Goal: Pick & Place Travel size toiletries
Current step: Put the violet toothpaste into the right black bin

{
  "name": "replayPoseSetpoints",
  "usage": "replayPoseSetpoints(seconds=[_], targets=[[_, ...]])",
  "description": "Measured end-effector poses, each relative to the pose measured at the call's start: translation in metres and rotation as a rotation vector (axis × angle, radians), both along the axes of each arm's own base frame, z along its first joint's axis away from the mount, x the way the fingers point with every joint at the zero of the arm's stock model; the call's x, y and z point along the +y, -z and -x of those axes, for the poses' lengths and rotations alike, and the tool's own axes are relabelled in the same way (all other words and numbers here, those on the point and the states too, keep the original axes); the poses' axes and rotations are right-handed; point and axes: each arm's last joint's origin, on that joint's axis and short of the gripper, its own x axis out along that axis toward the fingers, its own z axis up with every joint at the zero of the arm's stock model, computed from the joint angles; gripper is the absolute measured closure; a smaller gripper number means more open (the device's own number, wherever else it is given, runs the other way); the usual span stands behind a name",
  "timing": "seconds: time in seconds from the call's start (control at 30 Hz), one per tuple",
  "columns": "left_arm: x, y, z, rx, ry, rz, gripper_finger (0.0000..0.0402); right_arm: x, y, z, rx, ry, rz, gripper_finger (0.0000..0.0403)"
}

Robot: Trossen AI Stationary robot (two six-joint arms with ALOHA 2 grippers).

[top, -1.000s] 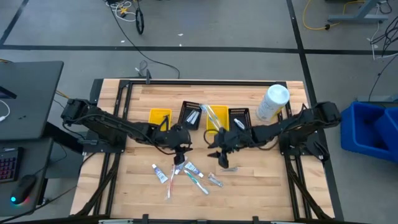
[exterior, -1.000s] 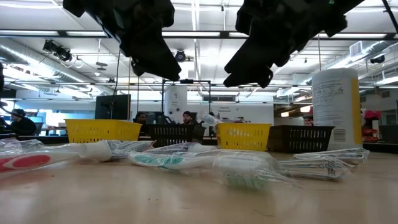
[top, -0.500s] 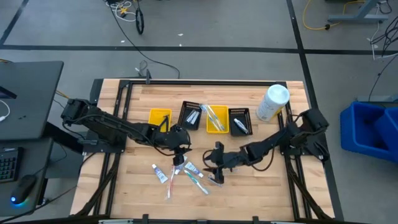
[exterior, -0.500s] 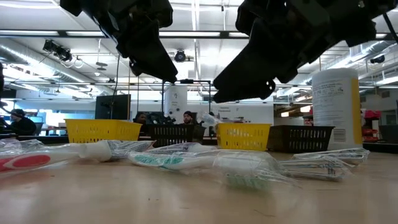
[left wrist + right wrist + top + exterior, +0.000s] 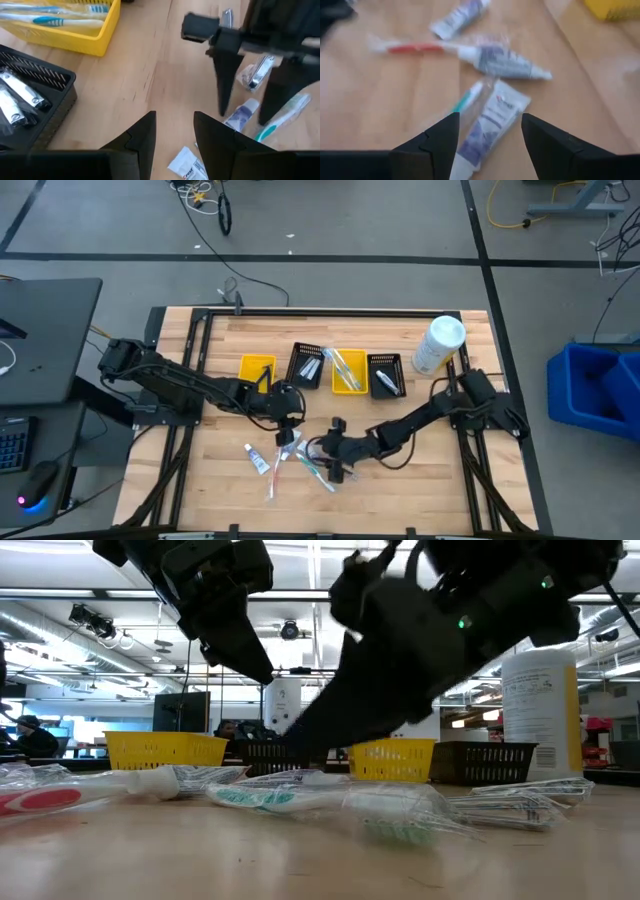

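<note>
The left tool (image 5: 287, 423) hovered with its fingers apart over the middle of the tabletop (image 5: 420, 480), just above the upper end of the loose pile, and held nothing. Below it lay the toiletries (image 5: 298, 460): a toothpaste tube (image 5: 258, 459) at the left, then a clear-wrapped toothbrush (image 5: 276, 473), then a teal toothbrush (image 5: 316, 471) crossing toward the middle. Further along, the right tool (image 5: 333, 459) was down low over the right edge of that pile, fingers spread and empty, and its wrist view showed a tube (image 5: 489, 125) lying straight ahead between them, a wrapped brush tip (image 5: 468, 98) touching its side. That looked like the pick in hand. To do it well, the tool should be squared across the tube's narrow width, lowered until the fingertips nearly met the wood, and closed on the tube alone, because the brush beside it could be dragged along. Behind stood the bins, yellow (image 5: 257, 367), black (image 5: 308, 365), yellow (image 5: 347, 370), black (image 5: 385, 374), some already holding items; which one suited a tube I could not tell. The big bottle (image 5: 438, 344) stood at the far right.
</note>
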Motion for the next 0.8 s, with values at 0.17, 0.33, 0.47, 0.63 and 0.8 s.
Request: replayPoseSetpoints(seconds=[0.17,0.33,0.47,0.63,0.8], targets=[[0.000,0.000,0.000,-0.003,-0.011,0.012,0.0260,0.002,0.010,-0.004,0.045,0.086,-0.010,0.0175],[0.000,0.000,0.000,-0.003,-0.012,0.012,0.0260,0.003,0.021,-0.002,0.090,0.103,-0.044,0.0195],[0.000,0.000,0.000,-0.003,-0.014,0.011,0.0260,0.006,0.023,0.000,0.110,0.101,-0.034,0.0220],[0.000,0.000,0.000,-0.004,-0.014,0.011,0.0260,0.007,0.024,0.002,0.113,0.114,-0.014,0.0250],[0.000,0.000,0.000,-0.004,-0.014,0.011,0.0260,0.007,0.024,0.002,0.115,0.117,-0.011,0.0283]])
